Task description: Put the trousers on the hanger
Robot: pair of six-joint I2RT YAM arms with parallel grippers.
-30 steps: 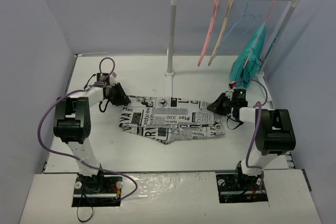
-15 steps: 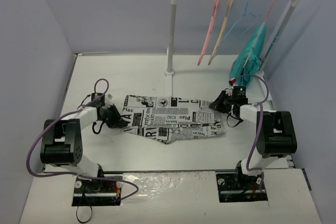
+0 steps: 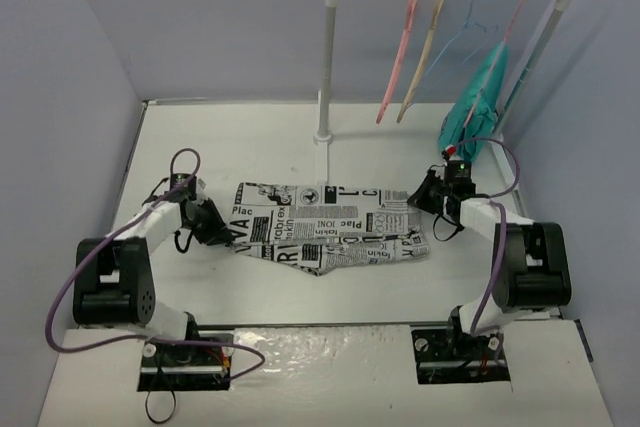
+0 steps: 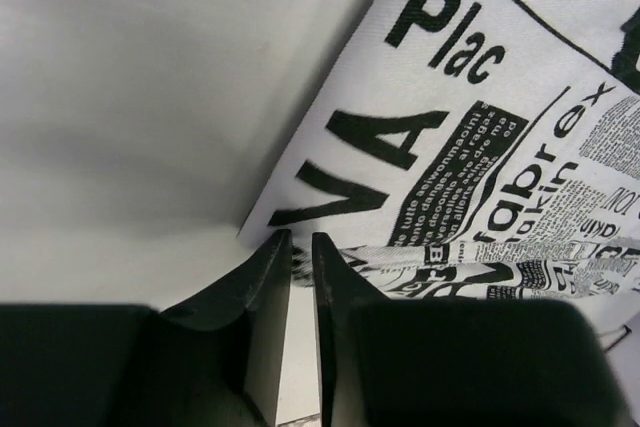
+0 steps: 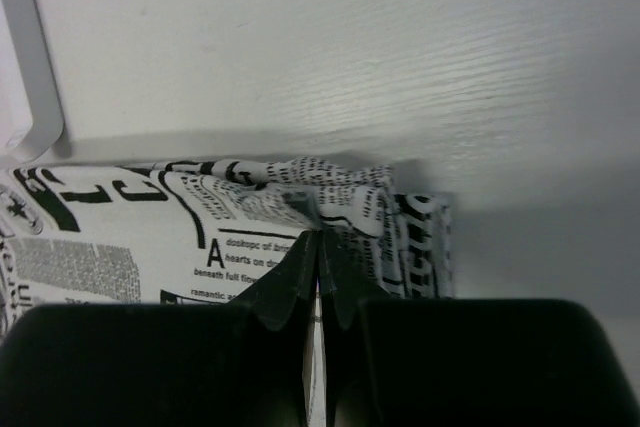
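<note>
Trousers lie on the counter; right tool clenches their bunched right edge; left tool sits at their left corner, grip unclear.

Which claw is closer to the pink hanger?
Right. The right claw grips the trousers' right end, in front of the pink hanger; the left claw is far off to its left.

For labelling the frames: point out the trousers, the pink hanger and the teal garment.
trousers (image 3: 330,227): top external view, middle of the printed fabric.
pink hanger (image 3: 400,57): top external view, midway down its arm.
teal garment (image 3: 478,102): top external view, middle of the hanging cloth.
</note>
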